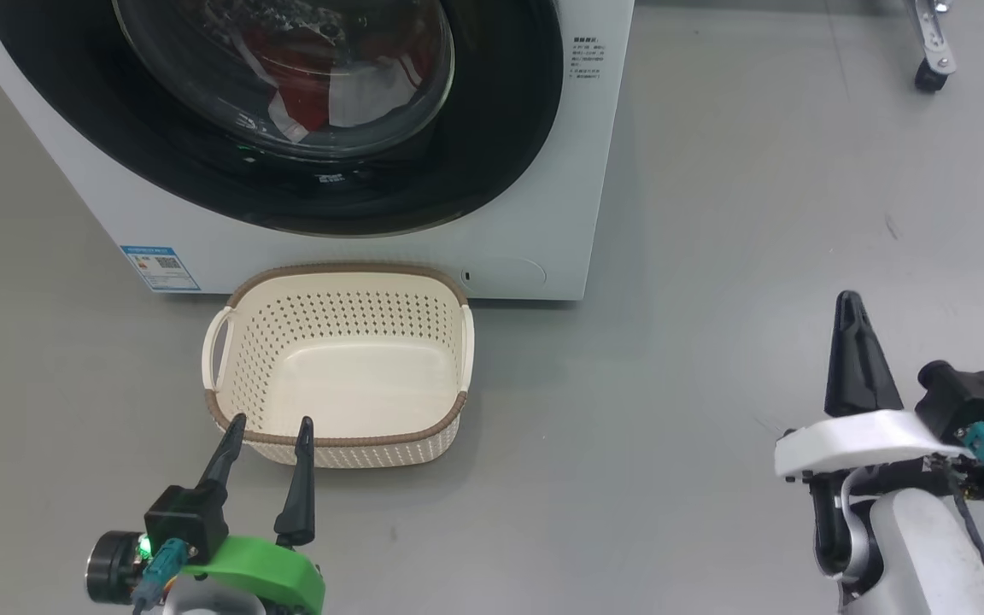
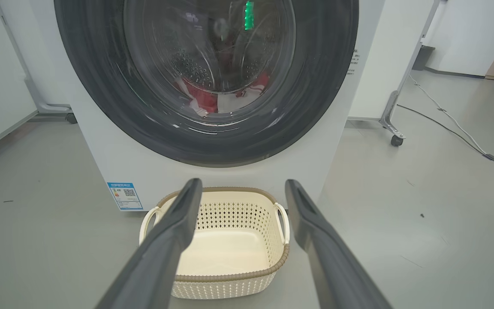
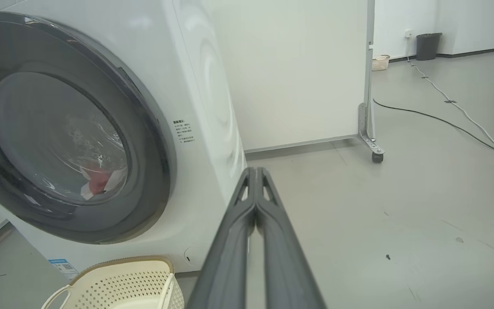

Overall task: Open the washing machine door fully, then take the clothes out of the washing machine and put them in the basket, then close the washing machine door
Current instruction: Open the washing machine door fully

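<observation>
White sheet metal of the washing machine takes up the upper left of the head view. The washing machine door sits shut against its front, its glossy black rim circling the bulged glass. Behind that glass, near the top centre, the clothes lie in the drum, red with a white patch. Below the door, centre left in the frame, the basket stands empty on the grey floor, cream and perforated with a brown rim, its far side just in front of the machine's base. A small blue label is stuck near the machine's lower left corner. At the lower left the left gripper points at the basket's near rim, jaws spread wide and holding nothing. At the lower right the right gripper hangs over bare floor, well apart from the machine, its two fingers pressed together on nothing. A castor shows at the upper right.
</observation>
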`<state>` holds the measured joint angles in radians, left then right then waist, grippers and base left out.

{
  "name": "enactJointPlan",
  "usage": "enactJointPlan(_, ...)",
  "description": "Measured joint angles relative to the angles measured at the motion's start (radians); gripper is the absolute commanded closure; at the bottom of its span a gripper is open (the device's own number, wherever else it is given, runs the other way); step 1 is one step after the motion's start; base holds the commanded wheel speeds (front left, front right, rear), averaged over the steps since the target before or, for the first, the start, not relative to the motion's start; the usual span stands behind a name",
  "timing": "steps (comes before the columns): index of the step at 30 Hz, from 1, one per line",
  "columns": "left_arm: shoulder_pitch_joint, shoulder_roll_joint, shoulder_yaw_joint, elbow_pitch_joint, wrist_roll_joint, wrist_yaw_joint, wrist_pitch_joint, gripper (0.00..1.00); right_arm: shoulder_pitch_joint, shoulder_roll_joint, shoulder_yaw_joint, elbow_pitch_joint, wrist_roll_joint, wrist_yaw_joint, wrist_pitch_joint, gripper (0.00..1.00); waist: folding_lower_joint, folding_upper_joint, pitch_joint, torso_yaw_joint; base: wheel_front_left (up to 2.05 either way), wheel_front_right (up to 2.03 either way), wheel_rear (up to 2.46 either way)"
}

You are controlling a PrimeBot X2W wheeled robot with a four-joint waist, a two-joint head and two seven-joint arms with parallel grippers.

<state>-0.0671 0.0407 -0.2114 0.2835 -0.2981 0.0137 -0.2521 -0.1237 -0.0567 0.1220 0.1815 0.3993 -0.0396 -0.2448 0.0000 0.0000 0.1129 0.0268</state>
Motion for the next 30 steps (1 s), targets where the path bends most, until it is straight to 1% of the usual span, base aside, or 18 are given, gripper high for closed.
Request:
enactJointPlan(2,-0.007,0.000,-0.007,-0.001,0.000,0.000,0.000,0.00,-0.029,0.001,-0.005,-0.006,0.019,0.012,0.000,1.00,0.0000,0.0000,0.019,0.004,0.00,0.00,0.00)
enactJointPlan(5,-0.029,0.000,-0.024,-0.006,0.000,-0.001,0.000,0.00,-0.074,0.001,-0.034,-0.011,0.085,0.025,0.003,1.00,0.0000,0.0000,0.050,0.012,0.00,0.00,0.00)
enactJointPlan(9,-0.064,0.000,-0.043,-0.015,-0.003,-0.002,0.000,0.00,-0.137,0.001,-0.066,-0.018,0.160,0.044,0.039,1.00,0.0000,0.0000,0.093,0.026,0.00,0.00,0.00)
enactJointPlan(12,-0.083,-0.001,-0.049,-0.021,-0.020,-0.002,0.000,0.00,-0.197,0.000,-0.075,-0.024,0.211,0.066,0.087,1.00,0.0000,0.0000,0.126,0.039,0.00,0.00,0.00)
enactJointPlan(19,-0.136,-0.001,-0.053,-0.039,-0.025,-0.002,0.000,0.00,-0.369,-0.002,-0.110,-0.034,0.298,0.065,0.200,1.00,0.0000,0.0000,0.210,0.066,0.00,0.00,0.00)
enactJointPlan(21,-0.156,-0.002,-0.053,-0.044,-0.028,-0.002,0.000,0.00,-0.418,-0.011,-0.113,-0.035,0.303,0.064,0.225,1.00,0.0000,0.0000,0.236,0.073,0.00,0.00,0.00)
enactJointPlan(25,-0.192,-0.003,-0.060,-0.049,-0.031,-0.003,0.000,0.00,-0.509,-0.055,-0.121,-0.034,0.296,0.063,0.268,1.00,0.0000,0.0000,0.284,0.088,0.00,0.00,0.00)
enactJointPlan(28,-0.214,-0.004,-0.063,-0.050,-0.046,-0.010,0.000,0.00,-0.568,-0.061,-0.126,-0.028,0.307,0.062,0.299,1.00,0.0000,0.0000,0.319,0.101,0.00,0.00,0.00)
enactJointPlan(30,-0.225,-0.004,-0.063,-0.052,-0.052,-0.010,0.000,0.00,-0.607,-0.068,-0.121,-0.017,0.311,0.055,0.321,1.00,0.0000,0.0000,0.340,0.110,0.00,0.00,0.00)
